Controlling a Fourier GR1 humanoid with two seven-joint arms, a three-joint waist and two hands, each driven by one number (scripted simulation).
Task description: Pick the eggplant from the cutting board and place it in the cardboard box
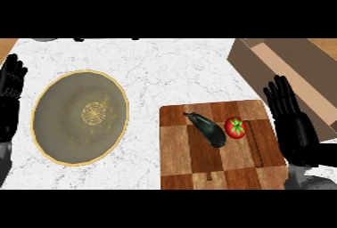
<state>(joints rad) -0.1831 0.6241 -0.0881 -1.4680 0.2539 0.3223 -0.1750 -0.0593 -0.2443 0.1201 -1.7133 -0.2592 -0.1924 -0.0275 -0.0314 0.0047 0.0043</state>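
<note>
The right hand (pixel 293 122) is open, its fingers straight and pointing toward the counter's far edge, holding nothing. It stands over the right edge of the cutting board (pixel 191 167), partly covering that edge, with its fingertips near the board's far right corner. The left hand (pixel 11 84) is also open with fingers up, resting at the counter's left edge, well apart from everything on the board.

Just beside the right hand, on the board's far right part, lies one tomato (pixel 236 127), red with a green stalk end. Touching or nearly touching the tomato on its left is one eggplant (pixel 209 129), dark and long, lying slantwise with its stem end toward the board's far edge and its thicker end toward the board's middle. Both rest on the board; neither hand touches them.

The cutting board is a single checkered wooden one, at the counter's near right part, reaching the near edge of the view.

Beyond the right hand, at the counter's far right corner, stands one cardboard box (pixel 263 67), set at an angle, running toward the right edge behind the hand. Its inside is barely visible, and nothing can be made out in it.

On the left half of the white marble counter (pixel 178 67) lies one plate (pixel 80 118), olive with a golden rim and a golden pattern at its middle, and nothing on it. It lies between the left hand and the board, apart from both.
</note>
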